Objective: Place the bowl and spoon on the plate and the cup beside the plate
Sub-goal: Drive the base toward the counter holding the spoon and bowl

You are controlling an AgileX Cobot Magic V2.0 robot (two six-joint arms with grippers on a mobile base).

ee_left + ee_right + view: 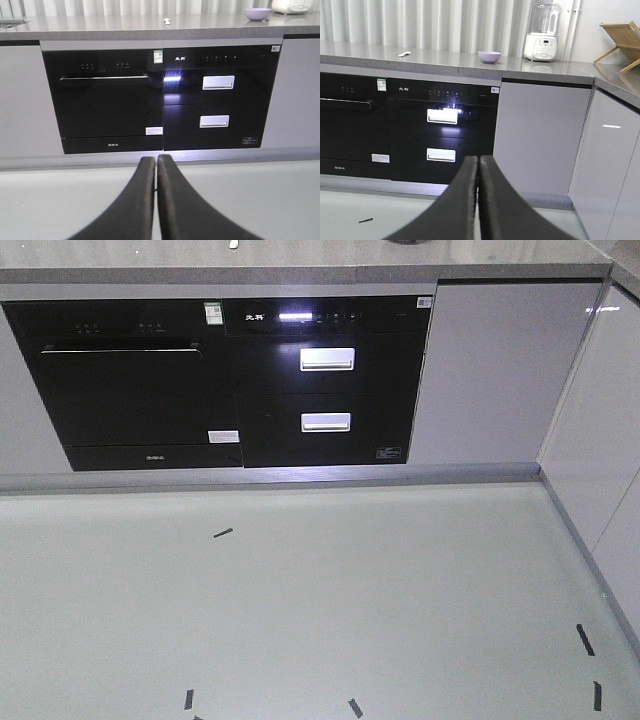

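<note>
Sitting on the far grey countertop [445, 62], the lavender bowl [489, 56] stands upright and alone, set back from the counter's front edge. From this low angle its inside is hidden, so whether it holds anything cannot be told. The small pale spoon [404, 54] lies flat on the same counter, well to the left of the bowl and apart from it. To the right of the bowl, near the wall, stands a white appliance [542, 32] with a clear jug on top, and a wooden rack [622, 37] leans at the far right corner. Below the counter edge sit a black oven [130, 380] on the left, two black drawers [327, 390] with pale handles in the middle, and white cabinet doors [490, 370] to the right, where the cabinet run turns toward the near side. A broad stretch of pale floor [300, 600], marked by short black tape strips [222, 533], spreads from the cabinet base to the near side. Both tools hang low over it, well away from the counter. The left gripper [156, 159] has its fingers pressed together with nothing between them, and the right gripper [478, 159] is closed in the same way, holding nothing.
</note>
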